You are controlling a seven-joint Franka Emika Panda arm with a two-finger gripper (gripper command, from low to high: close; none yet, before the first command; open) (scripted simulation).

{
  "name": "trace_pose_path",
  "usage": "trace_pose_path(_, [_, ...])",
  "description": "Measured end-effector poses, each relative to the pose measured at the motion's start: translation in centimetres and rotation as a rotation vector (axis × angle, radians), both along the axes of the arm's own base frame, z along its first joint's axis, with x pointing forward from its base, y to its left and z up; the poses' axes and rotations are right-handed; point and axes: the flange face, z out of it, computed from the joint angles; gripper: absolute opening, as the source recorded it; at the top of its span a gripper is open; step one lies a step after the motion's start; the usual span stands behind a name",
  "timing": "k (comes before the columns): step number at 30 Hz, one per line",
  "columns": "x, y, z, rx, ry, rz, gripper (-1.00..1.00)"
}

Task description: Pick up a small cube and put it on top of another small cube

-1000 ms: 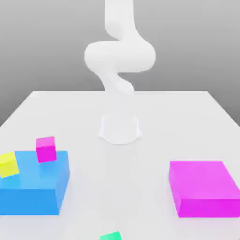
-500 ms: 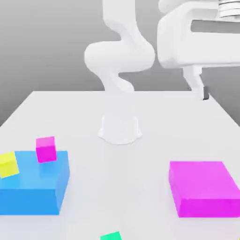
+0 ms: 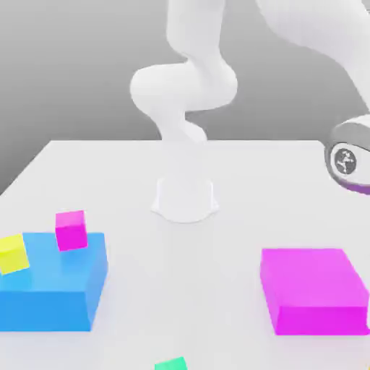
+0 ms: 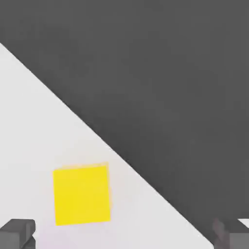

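Observation:
A small magenta cube [image 3: 71,230] sits on the big blue block [image 3: 50,285]. At that block's left edge is a small yellow cube [image 3: 12,254], and a small green cube [image 3: 170,364] peeks in at the near edge of the table. The arm's wrist link [image 3: 348,162] hangs at the exterior view's right, far from these cubes. In the hand view, my gripper [image 4: 124,236] is open, its dark fingertips [image 4: 17,232] set wide apart with nothing between them. A yellow square-faced block [image 4: 81,194] lies on the white table [image 4: 29,136] near its edge, below the hand.
A large magenta block [image 3: 312,289] stands at the exterior view's right front. The arm's round base [image 3: 185,199] sits mid-table. Beyond the table's edge, the hand view gives dark floor [image 4: 170,73].
The arm has swung. One second ago no hand was in view, half a second ago it hung at the upper right, and now the wrist link sits at the right edge. The cubes have not moved.

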Motion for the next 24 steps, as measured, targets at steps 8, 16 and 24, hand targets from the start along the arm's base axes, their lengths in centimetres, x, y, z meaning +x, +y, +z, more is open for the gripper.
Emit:
trace_pose_path(8, [-0.4, 0.5, -6.3, -0.005, 0.013, 0.014, -1.0])
trace_pose_path(16, [0.7, -2.8, -0.6, -0.01, 0.013, -0.039, -1.0])
trace_pose_path(24, [2.8, -22.7, 2.3, -0.009, 0.015, -0.386, -1.0])
